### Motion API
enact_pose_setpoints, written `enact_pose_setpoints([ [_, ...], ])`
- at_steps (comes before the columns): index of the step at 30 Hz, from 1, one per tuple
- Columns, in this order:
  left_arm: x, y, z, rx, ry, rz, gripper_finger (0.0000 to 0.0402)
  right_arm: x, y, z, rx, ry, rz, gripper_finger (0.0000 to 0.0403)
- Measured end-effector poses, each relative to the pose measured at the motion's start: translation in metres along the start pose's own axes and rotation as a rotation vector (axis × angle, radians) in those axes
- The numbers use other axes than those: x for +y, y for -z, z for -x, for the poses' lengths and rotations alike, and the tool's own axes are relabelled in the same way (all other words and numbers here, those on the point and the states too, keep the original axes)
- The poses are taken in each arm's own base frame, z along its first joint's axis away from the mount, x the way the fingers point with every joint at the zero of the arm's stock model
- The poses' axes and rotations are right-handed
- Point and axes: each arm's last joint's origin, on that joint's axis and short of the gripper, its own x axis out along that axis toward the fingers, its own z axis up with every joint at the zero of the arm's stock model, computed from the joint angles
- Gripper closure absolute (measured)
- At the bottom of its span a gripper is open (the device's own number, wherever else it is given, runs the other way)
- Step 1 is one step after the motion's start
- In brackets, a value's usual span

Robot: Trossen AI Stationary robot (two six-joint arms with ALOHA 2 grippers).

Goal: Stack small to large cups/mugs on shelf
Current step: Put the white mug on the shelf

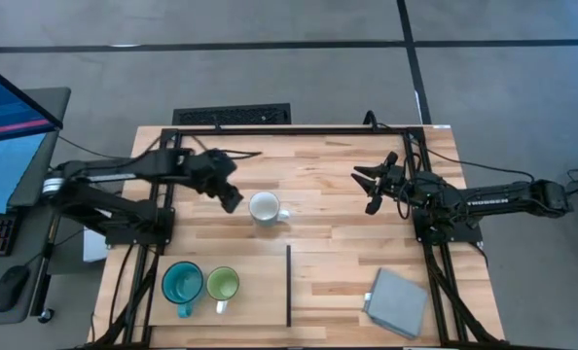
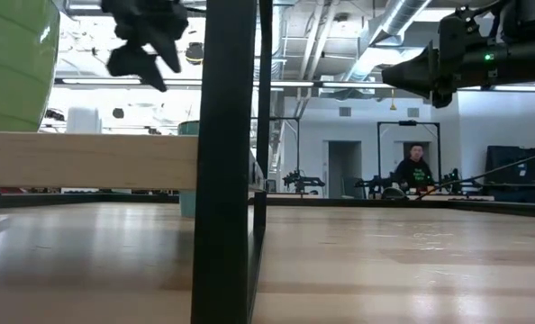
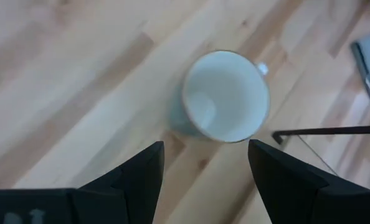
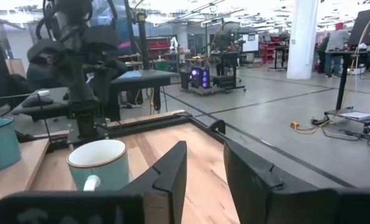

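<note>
White mug (image 1: pixel 264 207): we see it upright on the bare tabletop (image 1: pixel 328 185), handle toward the right arm — our landmark for everything else.
Left pincer (image 1: pixel 233 201): it hangs just beside the white mug on the left-arm side, above it, fingers (image 3: pixel 138 180) apart and empty.
Right pincer (image 1: pixel 371 188): well away from the white mug on the opposite side, raised, fingers apart, empty.
Shelf (image 1: pixel 250 282): the pale panel lies nearer the tabletop's front edge than the white mug.
Teal mug (image 1: pixel 182 283) and light green mug (image 1: pixel 222 285): side by side on the shelf — not stacked.
Grey-blue pad (image 1: pixel 397 301): far from the white mug, at the front corner on the right arm's side.
</note>
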Motion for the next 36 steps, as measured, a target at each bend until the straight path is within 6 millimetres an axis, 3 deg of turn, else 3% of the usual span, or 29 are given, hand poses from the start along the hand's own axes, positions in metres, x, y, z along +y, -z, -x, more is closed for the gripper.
enact_pose_setpoints([
  [6, -0.018, -0.026, -0.024, 0.065, -0.039, -0.034, 0.0177, 0.0, 0.002, 0.0, 0.02, 0.0, 0.006, 0.0274],
  [11, -0.019, -0.037, -0.045, 0.139, -0.127, -0.026, 0.0177, 0.0, 0.006, 0.0, 0.057, -0.001, 0.015, 0.0274],
  [28, -0.011, -0.037, -0.1, 0.304, -0.219, 0.007, 0.0178, 0.0, 0.009, 0.0, 0.088, -0.002, 0.025, 0.0274],
  [36, -0.012, -0.037, -0.103, 0.307, -0.214, -0.007, 0.0178, 0.0, 0.011, 0.001, 0.11, -0.002, 0.031, 0.0274],
])
